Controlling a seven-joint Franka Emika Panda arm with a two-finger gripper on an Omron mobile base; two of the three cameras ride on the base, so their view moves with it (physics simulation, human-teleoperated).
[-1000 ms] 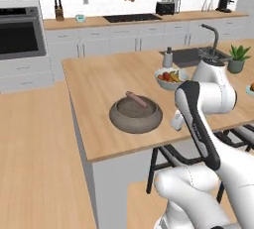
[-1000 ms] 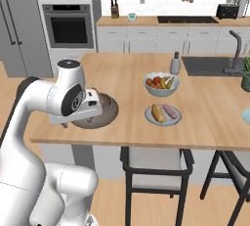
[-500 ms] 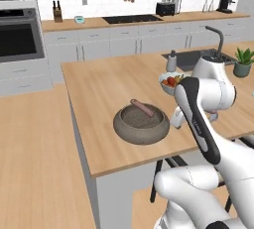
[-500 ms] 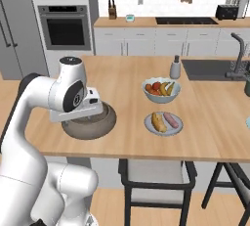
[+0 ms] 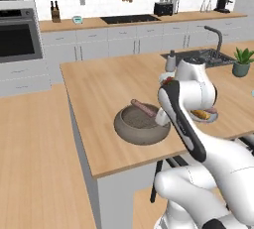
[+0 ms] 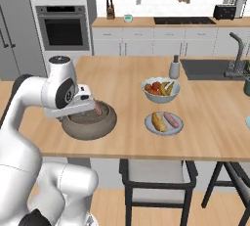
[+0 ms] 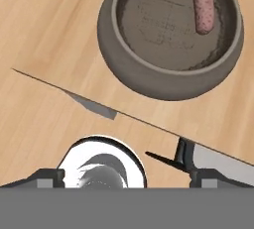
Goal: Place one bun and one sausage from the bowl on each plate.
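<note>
**Base stays put, arm moves toward bowl**

The whole view has barely shifted since before; the things lie unmoved. The tool (image 7: 121, 173), jaws wide and empty, hangs above the wooden counter (image 5: 104, 84) beside the bowl (image 7: 149, 77) holding one sausage (image 7: 202, 5). A plate (image 6: 164, 128) carries a bun (image 6: 156, 121). Grey cabinets line the kitchen wall.

Even, bright, diffuse light fills all three rendered views, with blown highlights on the robot's base in the hand view. Shadows are faint: the bowl (image 5: 142, 123) casts a soft dark rim on the counter (image 5: 104, 91) toward 6 o'clock. The base views are slightly soft and low in detail. The hand view is sharper, with the bowl's speckled inside crisp at 12 o'clock.
</note>
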